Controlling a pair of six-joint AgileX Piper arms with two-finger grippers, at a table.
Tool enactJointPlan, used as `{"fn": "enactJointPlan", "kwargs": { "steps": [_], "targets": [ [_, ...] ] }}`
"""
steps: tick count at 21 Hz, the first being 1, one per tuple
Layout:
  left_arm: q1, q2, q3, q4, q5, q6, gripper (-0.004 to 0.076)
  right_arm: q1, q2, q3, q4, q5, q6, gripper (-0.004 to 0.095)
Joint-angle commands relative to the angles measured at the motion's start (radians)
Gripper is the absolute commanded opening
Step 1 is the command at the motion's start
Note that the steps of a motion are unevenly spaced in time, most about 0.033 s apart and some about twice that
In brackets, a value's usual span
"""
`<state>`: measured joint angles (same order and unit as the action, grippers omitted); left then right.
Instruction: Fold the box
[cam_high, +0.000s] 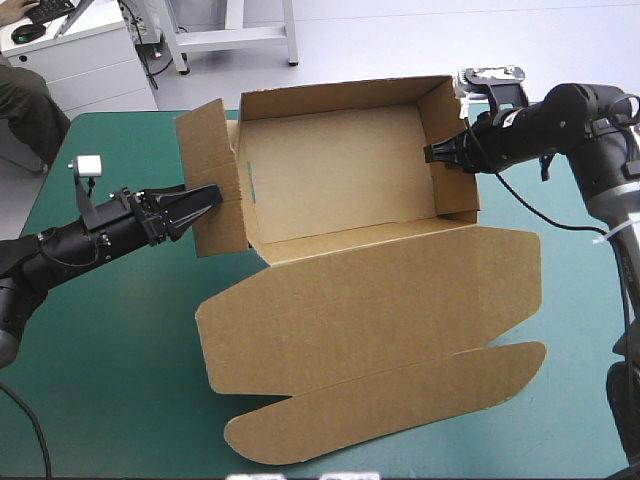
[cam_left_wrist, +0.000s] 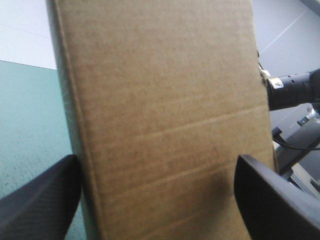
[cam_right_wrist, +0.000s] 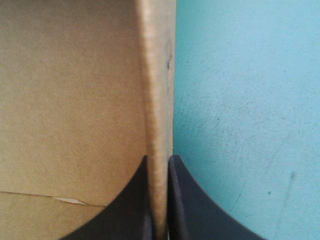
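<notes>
Teal-green cover (cam_high: 100, 330) spans the desk, and 1 brown box (cam_high: 340, 180) stands on it toward the far edge as an open tray with its floor bare. Its parts, counted: 3 walls show raised on the floor's far, left and right sides, 1 side flap (cam_high: 210, 180) leans outward just beyond the tray's left wall, 1 lid (cam_high: 370, 310) lies flat on the tray's near side, and 1 rounded tuck flap (cam_high: 390, 405) runs along the lid's near edge. 2 tools are at the box, 1 at each end of the tray. The left tool (cam_high: 205, 200) is at the outer face of the side flap. In its own wrist view its 2 black fingers (cam_left_wrist: 40, 200) stand wide apart and grip nothing, and the flap's broad brown face fills the space ahead of and between them. The right tool (cam_high: 432, 155) is at the tray's right wall (cam_high: 458, 190). Its wrist view shows its 2 fingers all but closed, pinching that wall's upper edge between them, with the tray's inside on one side of the wall and bare cover on the other.
</notes>
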<state>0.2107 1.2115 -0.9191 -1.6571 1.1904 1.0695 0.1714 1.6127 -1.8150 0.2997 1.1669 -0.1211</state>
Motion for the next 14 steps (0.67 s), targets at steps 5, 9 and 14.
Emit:
{"fn": "enactJointPlan", "kwargs": {
  "steps": [5,9,14],
  "targets": [
    [-0.163,-0.026,-0.062,-0.103,-0.002,-0.010,0.0587,0.002,-0.041,-0.031,0.041,-0.059,0.009,-0.0016],
    [-0.202,-0.026,-0.062,-0.114,-0.013,-0.008,0.0586,0.006,-0.041,-0.031,0.044,-0.057,0.009,-0.0016],
    [-0.202,-0.026,-0.066,-0.038,-0.141,-0.027,0.0580,0.089,-0.043,-0.031,-0.046,-0.080,0.043,-0.0016]
  ]
}}
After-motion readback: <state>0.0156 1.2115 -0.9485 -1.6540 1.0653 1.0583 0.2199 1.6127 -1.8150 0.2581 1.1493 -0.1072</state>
